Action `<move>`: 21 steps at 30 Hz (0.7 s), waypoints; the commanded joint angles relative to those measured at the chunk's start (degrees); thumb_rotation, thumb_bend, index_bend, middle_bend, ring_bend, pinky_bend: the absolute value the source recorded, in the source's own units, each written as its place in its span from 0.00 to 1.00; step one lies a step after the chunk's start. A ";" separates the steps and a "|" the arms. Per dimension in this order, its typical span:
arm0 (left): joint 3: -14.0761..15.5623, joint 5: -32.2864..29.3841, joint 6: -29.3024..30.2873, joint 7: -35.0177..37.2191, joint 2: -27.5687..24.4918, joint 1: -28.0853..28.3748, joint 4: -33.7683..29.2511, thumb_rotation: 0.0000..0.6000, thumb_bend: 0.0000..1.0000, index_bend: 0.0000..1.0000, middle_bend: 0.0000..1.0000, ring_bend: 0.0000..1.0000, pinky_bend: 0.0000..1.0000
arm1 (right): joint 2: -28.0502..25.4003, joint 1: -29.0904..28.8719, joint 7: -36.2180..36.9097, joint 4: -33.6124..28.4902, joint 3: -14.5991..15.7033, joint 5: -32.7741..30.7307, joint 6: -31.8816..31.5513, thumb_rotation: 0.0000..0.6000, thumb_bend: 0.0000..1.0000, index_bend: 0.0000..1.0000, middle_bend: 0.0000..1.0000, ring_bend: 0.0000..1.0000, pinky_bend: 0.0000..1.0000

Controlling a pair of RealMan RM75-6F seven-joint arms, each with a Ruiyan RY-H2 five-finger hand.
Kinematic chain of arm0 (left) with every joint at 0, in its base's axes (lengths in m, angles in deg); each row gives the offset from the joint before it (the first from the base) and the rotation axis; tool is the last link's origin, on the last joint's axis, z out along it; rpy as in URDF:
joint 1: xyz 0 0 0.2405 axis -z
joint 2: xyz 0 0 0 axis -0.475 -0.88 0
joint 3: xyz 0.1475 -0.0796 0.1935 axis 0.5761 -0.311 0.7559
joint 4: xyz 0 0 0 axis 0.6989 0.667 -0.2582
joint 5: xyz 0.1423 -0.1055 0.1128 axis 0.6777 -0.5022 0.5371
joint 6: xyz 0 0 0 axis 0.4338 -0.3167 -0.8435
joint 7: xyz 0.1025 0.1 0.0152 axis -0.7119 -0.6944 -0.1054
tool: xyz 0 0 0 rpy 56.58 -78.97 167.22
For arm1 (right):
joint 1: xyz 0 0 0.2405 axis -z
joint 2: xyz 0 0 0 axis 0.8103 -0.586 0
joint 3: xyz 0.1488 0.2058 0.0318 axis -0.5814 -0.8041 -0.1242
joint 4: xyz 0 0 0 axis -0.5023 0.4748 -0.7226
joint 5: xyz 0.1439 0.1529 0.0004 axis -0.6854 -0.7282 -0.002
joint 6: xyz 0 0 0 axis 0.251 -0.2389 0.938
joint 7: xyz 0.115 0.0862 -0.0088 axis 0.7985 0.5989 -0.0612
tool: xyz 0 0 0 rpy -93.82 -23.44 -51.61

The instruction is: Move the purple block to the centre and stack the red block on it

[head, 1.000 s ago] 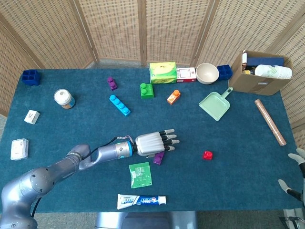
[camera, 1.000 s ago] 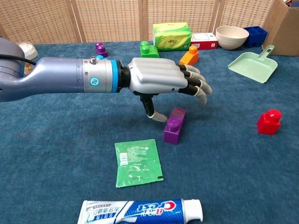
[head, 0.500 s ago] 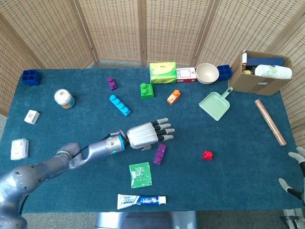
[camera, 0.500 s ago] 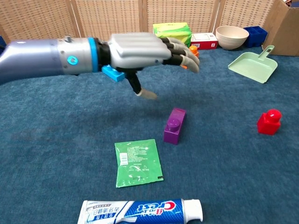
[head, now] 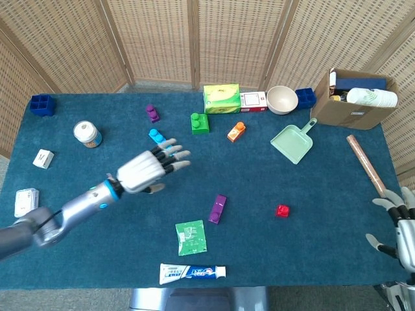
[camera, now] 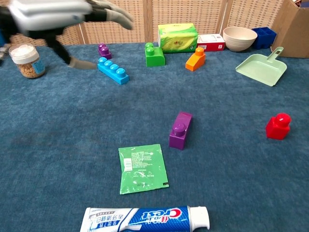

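The purple block [head: 217,208] [camera: 180,130] lies alone near the middle of the blue table, flat on its base. The small red block [head: 282,210] [camera: 278,126] stands to its right, well apart. My left hand [head: 150,169] [camera: 67,14] hovers open up and to the left of the purple block, fingers spread, holding nothing; it is blurred in the chest view. My right hand [head: 397,223] shows at the table's right front corner, fingers apart and empty, far from both blocks.
A green packet [head: 191,237] and a toothpaste tube [head: 193,272] lie in front of the purple block. Further back are a light-blue brick [head: 162,142], a green block [head: 199,122], an orange block [head: 236,131], a dustpan [head: 293,141], a bowl [head: 282,99], a jar [head: 86,133] and a cardboard box [head: 353,97].
My left hand has let the purple block lie and drawn away up and to the left, rising off the table. The right hand has come further into view.
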 commanded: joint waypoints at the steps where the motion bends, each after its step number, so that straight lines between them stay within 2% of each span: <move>1: 2.37 -1.32 4.73 -2.92 -8.11 -6.20 -7.45 1.00 0.34 0.13 0.04 0.00 0.00 | -0.82 -2.48 3.07 -0.38 0.42 1.63 3.42 1.00 0.06 0.31 0.20 0.00 0.09; 5: 4.94 -1.56 8.26 -3.83 -14.38 -11.69 -12.35 1.00 0.34 0.14 0.04 0.00 0.00 | -0.74 -5.02 4.03 -0.45 1.01 3.31 6.89 1.00 0.06 0.33 0.21 0.00 0.09; 10: 8.30 -1.24 13.90 -4.12 -19.92 -19.78 -15.49 1.00 0.34 0.14 0.05 0.00 0.00 | 0.42 -8.18 4.02 -0.92 1.88 4.76 11.36 1.00 0.06 0.33 0.21 0.00 0.09; 14: 10.06 -0.75 18.14 -3.66 -22.28 -25.61 -15.65 1.00 0.34 0.14 0.05 0.00 0.00 | 1.76 -10.61 2.57 -1.49 2.25 5.33 14.61 1.00 0.06 0.33 0.21 0.00 0.09; 21: 10.38 -0.91 25.32 -1.58 -23.72 -34.11 -14.33 1.00 0.34 0.15 0.05 0.00 0.00 | 3.89 -14.25 -1.26 -3.32 2.19 4.00 19.78 1.00 0.06 0.30 0.21 0.00 0.09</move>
